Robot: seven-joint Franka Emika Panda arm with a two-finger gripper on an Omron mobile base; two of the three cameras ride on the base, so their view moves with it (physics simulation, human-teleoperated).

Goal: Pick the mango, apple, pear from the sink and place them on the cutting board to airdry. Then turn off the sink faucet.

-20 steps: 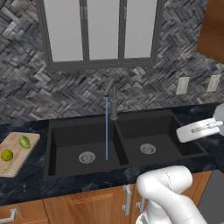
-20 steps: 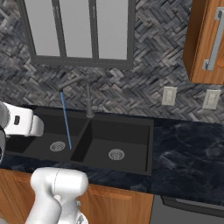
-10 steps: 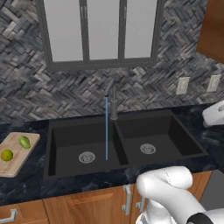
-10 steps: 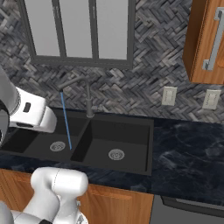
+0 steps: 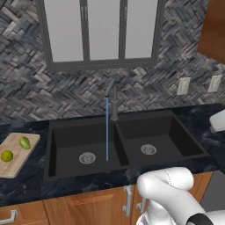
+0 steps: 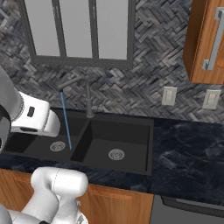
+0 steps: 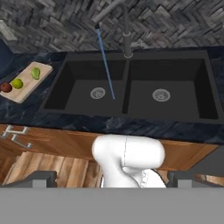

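Note:
The black sink (image 5: 125,163) (image 6: 144,144) (image 7: 127,111) has both basins bare of fruit. From the spout of the sink faucet (image 5: 114,102) (image 6: 89,98) (image 7: 126,30), a thin blue stream of water falls into the left basin. Left of the sink lies the cutting board (image 5: 13,165) (image 7: 24,91). On it sit the green pear (image 5: 24,142) (image 7: 36,73), the yellow-green mango (image 5: 6,155) (image 7: 17,83) and the red apple (image 7: 5,87). My gripper (image 7: 111,178) is held high and back from the counter, open, its fingertips (image 7: 40,177) wide apart with nothing between them.
Dark marble counter (image 6: 188,157) runs to the right of the sink. Wall outlets (image 6: 168,96) sit on the stone backsplash, and a wooden cabinet (image 6: 205,39) hangs upper right. A dark object (image 7: 4,57) stands behind the board. Wooden cabinets with metal handles (image 5: 127,200) are below.
The white hand has swung to the right, nearly out of the left base view, and looms larger at the left of the right base view. Fruit, board and water stream are unchanged.

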